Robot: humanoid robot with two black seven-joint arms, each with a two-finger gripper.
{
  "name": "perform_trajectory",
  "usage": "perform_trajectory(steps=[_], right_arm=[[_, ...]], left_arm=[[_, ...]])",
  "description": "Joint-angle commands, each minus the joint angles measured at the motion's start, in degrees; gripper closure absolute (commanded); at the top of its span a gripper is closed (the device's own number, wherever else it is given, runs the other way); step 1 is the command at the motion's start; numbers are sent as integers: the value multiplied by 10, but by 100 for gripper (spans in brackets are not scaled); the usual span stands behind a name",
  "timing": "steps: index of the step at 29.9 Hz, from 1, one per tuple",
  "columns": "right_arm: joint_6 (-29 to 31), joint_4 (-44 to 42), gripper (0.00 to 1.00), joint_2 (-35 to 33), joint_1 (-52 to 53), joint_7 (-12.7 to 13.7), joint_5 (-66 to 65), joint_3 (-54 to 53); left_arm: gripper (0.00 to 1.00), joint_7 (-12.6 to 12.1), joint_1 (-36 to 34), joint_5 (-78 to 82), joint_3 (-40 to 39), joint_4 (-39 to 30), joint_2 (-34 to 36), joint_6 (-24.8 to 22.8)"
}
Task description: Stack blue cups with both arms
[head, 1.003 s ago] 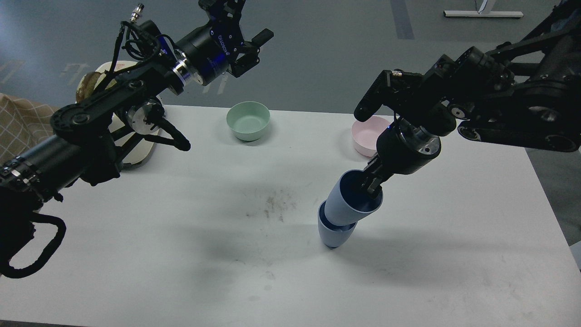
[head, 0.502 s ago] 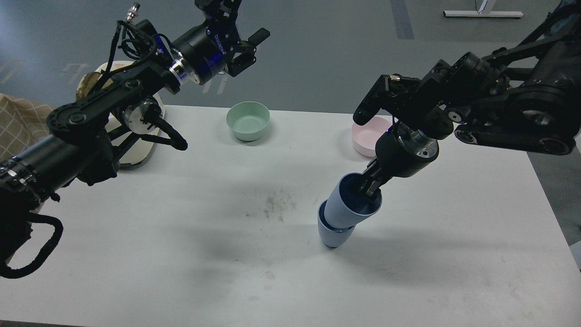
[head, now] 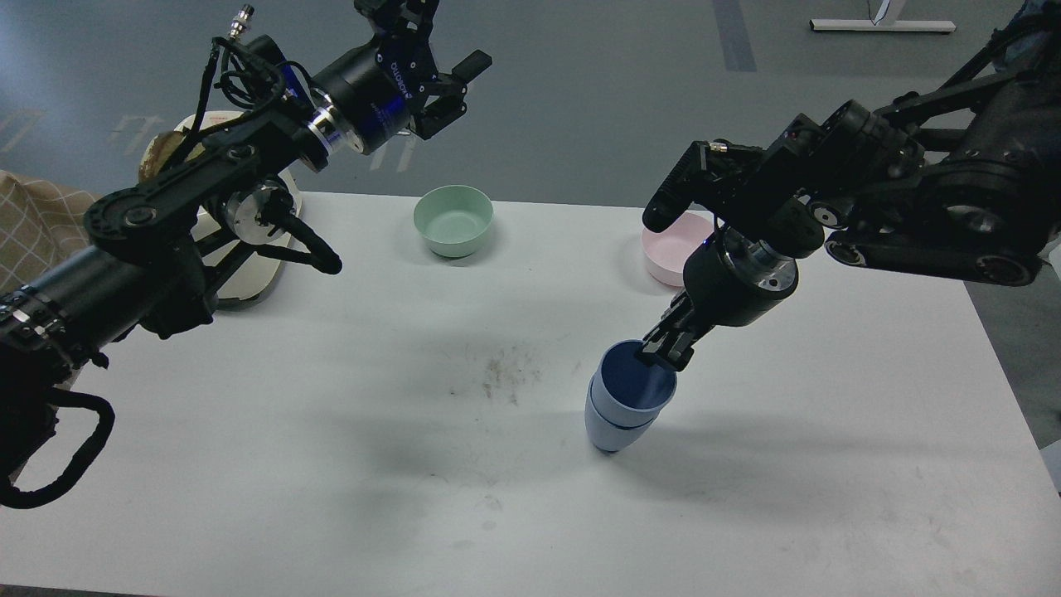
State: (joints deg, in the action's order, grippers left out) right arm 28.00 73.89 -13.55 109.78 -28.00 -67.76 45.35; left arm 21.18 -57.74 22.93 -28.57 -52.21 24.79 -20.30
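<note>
Two blue cups stand nested and upright on the white table (head: 331, 464), right of centre. The upper cup (head: 632, 391) sits deep in the lower cup (head: 608, 433), so only a band of the lower one shows. My right gripper (head: 661, 351) hangs just above the far rim of the upper cup. Its fingers look slightly apart and free of the cup. My left gripper (head: 452, 83) is raised high over the table's far left side, open and empty, far from the cups.
A mint-green bowl (head: 453, 217) stands at the back centre. A pink bowl (head: 668, 249) stands at the back right, partly behind my right arm. A cream round object (head: 249, 286) lies at the far left edge. A brown stain (head: 497, 377) marks the middle.
The upper cup was tilted in my right gripper's hold; now it has dropped straight into the lower cup and the gripper has let go. My left arm has barely moved.
</note>
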Motion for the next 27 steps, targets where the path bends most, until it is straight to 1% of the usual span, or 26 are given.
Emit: perform_trajectory(steps=[1,8,14,16,20,22,26,27], right_arm=[[0,-1,49,1,0,0,0,1],[0,-12,46,0,3,0,1,0],[0,-36,41,-26,43,0,34,-4],[0,-41,39,-49,73,0,56,-12],[0,-66,38,-98,112,0,92,-37],[0,-86,37,-143,132,0,105,-52],[0,-108,36,-205,136,0,126,-75],[0,-123,34,-230,134,0,139,-81]], left_arm=[[2,0,0,0,0,0,0,0],[2,0,0,0,0,0,0,0],[2,0,0,0,1,0,0,-1],[2,0,0,0,3,0,0,0],[2,0,1,0,4,0,0,0],[2,-1,1,1,4,0,0,0],[2,-1,1,1,4,0,0,0],[2,0,1,1,4,0,0,0]])
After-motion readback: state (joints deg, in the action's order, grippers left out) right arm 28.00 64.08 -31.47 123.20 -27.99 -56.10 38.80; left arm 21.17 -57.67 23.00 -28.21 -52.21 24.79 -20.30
